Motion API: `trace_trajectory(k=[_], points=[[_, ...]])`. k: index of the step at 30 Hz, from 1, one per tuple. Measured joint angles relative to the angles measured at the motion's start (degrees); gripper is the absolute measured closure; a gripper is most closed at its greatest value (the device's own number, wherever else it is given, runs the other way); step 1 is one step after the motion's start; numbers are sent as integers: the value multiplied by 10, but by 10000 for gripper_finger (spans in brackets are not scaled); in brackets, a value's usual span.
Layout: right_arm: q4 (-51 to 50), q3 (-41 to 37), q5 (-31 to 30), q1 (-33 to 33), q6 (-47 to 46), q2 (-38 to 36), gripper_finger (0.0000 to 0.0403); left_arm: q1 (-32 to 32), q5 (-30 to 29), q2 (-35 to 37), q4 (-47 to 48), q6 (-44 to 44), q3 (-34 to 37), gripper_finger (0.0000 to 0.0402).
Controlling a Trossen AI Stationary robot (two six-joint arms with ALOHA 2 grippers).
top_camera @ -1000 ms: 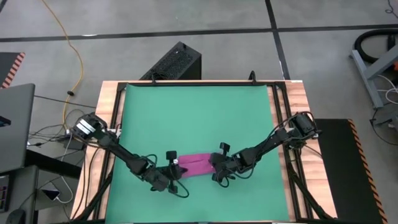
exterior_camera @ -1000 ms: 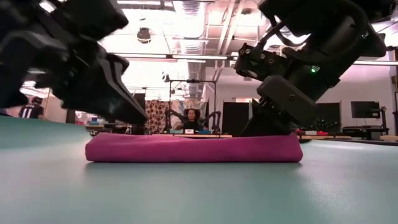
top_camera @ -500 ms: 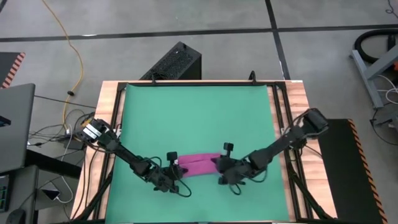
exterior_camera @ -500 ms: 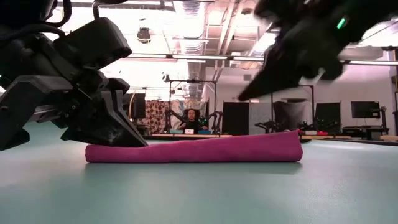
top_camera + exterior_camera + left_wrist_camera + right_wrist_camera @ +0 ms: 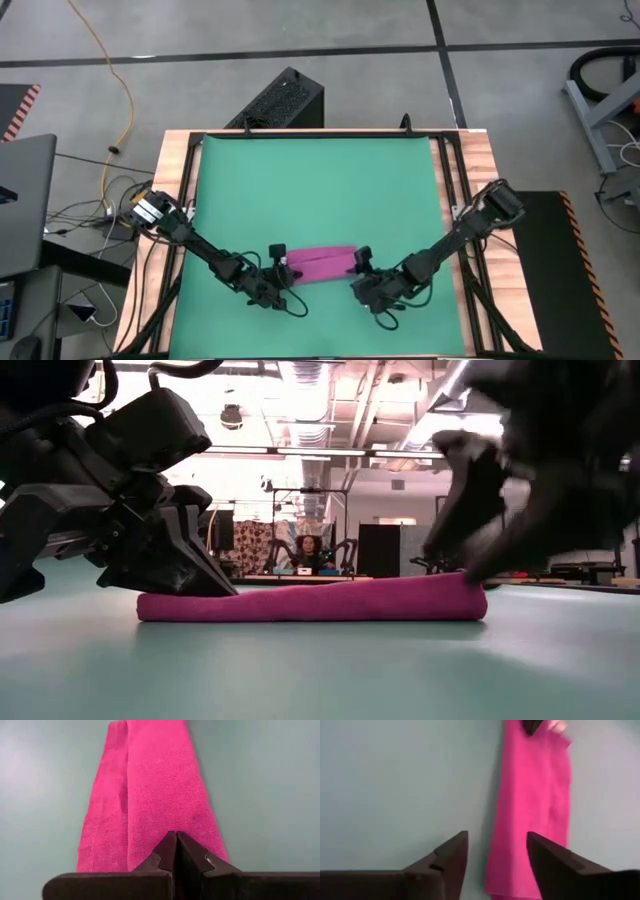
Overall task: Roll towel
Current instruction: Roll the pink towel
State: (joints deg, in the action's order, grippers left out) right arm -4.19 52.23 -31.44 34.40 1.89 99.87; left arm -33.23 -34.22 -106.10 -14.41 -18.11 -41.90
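Note:
The magenta towel (image 5: 320, 264) lies as a narrow folded strip on the green mat (image 5: 320, 180), near the table's front edge, lengthwise left to right. My left gripper (image 5: 284, 276) is shut, with its tips down on the towel's left end (image 5: 160, 605). My right gripper (image 5: 362, 274) stands open at the towel's right end (image 5: 470, 595), a little toward the near edge. In the right wrist view the towel's long edge (image 5: 495, 835) runs between the spread fingers of that gripper (image 5: 496, 845). The towel's tag does not show. My left gripper (image 5: 176, 836) presses its shut fingertips down on the top of the towel's left end (image 5: 165, 822). It slants down from the table's left, pointing along the strip. The towel lies flat on the mat under it. Whether my right gripper touches the towel, I cannot tell.
The mat covers most of the wooden table (image 5: 470, 160), with free room behind the towel. A black box (image 5: 285, 100) stands on the floor beyond the far edge. A laptop (image 5: 25, 200) sits off to the left. Far behind the table a person (image 5: 305, 548) sits.
My right gripper has come off the towel's right end, rolled its wrist, and drawn back toward the table's near right. That end rose a little and now lies slightly thicker than before. My left gripper has sunk onto the towel's left end and stays shut.

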Motion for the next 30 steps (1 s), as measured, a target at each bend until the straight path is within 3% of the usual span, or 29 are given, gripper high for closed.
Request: trace_trajectory(k=[5,11,15,21,25,30], points=[[3,2,-8,-26,-7,54,157,0,6,0,4,-2,0,401],[-37,4,7,-50,-70,65,175,0,12,1,8,-2,0,401],[-81,5,6,-58,-138,71,218,2,17,1,8,-2,0,401],[-89,2,3,-60,-154,72,308,5,30,8,4,21,1,401],[-92,2,17,-60,-169,72,373,3,50,55,10,53,-5,401],[-94,1,16,-56,-173,73,381,6,15,114,-1,130,-11,402]])
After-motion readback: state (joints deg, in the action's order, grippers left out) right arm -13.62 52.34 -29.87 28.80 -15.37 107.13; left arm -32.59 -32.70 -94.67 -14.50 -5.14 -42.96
